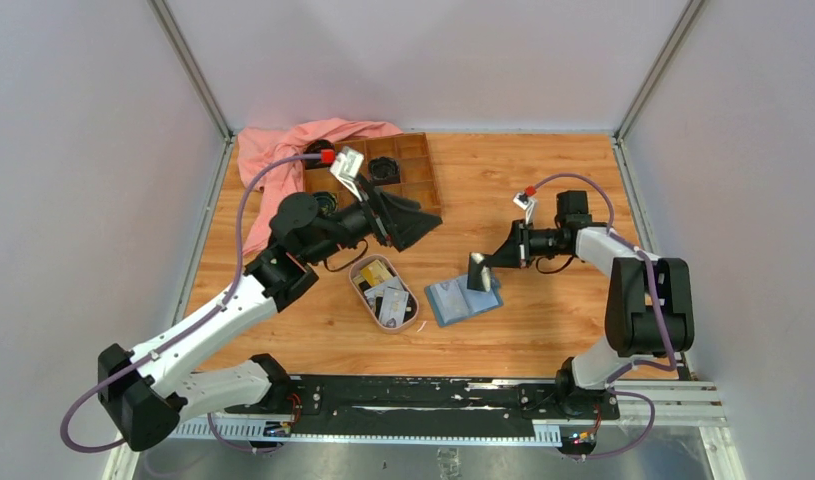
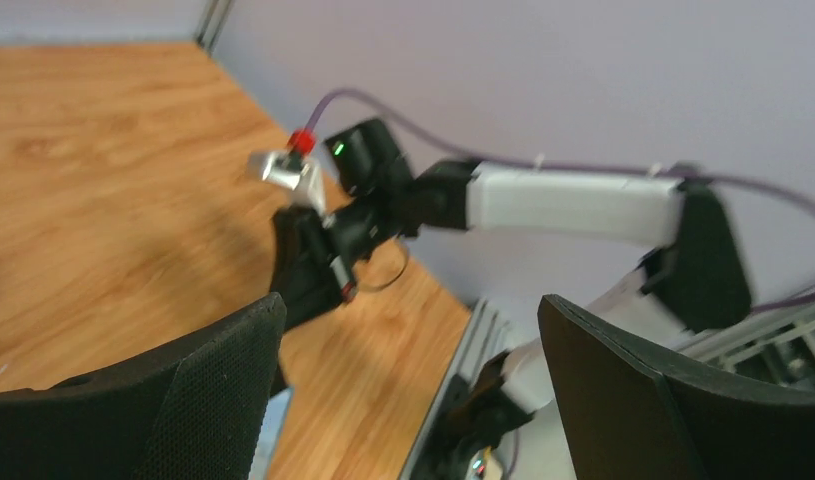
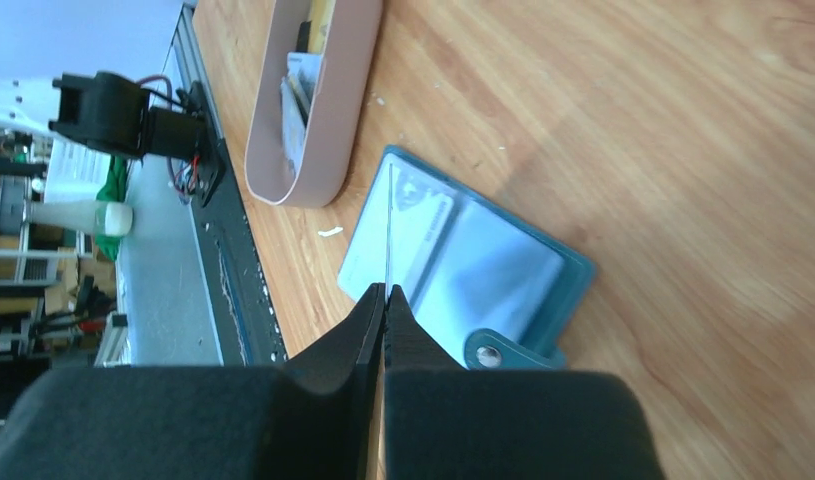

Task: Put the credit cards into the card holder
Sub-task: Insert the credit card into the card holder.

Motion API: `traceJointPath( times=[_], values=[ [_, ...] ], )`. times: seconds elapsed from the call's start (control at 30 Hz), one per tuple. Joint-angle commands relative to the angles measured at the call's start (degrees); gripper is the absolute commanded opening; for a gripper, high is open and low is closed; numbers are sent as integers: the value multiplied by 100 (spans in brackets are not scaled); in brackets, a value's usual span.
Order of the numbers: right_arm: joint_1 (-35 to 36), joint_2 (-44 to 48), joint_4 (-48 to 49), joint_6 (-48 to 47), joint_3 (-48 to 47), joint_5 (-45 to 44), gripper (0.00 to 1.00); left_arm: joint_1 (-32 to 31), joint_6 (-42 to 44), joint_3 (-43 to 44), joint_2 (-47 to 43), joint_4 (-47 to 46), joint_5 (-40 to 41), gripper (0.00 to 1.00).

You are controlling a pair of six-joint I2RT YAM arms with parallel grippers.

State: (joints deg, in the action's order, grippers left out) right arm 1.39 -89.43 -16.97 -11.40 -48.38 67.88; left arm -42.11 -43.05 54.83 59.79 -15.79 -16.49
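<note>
The left gripper (image 2: 413,330) fills the foreground, its two black, mesh-textured fingers (image 2: 208,400) spread wide apart. Through the gap the right arm (image 2: 573,200) shows blurred above the orange-brown wooden tabletop (image 2: 113,200). It has a white link between black joints, a thin purple cable (image 2: 355,93) looping over it, a small red connector (image 2: 301,140), a silver camera bracket (image 2: 283,170) and a tiny green light (image 2: 337,149). A pale lilac-grey wall (image 2: 533,70) rises behind, and a grey metal rail (image 2: 773,340) shows at lower right.
</note>
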Motion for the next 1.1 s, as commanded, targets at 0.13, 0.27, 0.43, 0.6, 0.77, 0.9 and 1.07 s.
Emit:
traceJointPath(
  times=[0.13, 0.27, 0.43, 0.6, 0.77, 0.9, 1.07],
  values=[
    [-332, -448, -396, 65, -337, 200, 0, -37, 1320, -869, 482, 94, -575, 93],
    [-326, -804, -765, -183, -498, 255, 0, -58, 1448, -1042, 854, 93, -512, 75],
    [-309, -1032, -964, -318, -540, 331, 0, -171, 1530, -911, 1719, 76, -756, 54],
    [-214, -1088, -1027, -372, -532, 392, 0, -251, 1661, -901, 2215, 69, -748, 43],
    [-11, -1191, -1027, -372, -540, 338, 0, -356, 1724, -991, 2585, 59, -682, 42],
    [48, -1281, -1028, -357, -570, 250, 0, -368, 1734, -1017, 2925, 38, -628, 40],
    [95, -1312, -1027, -361, -601, 155, 0, -386, 1743, -934, 3348, -2, -660, 38]
  ],
)
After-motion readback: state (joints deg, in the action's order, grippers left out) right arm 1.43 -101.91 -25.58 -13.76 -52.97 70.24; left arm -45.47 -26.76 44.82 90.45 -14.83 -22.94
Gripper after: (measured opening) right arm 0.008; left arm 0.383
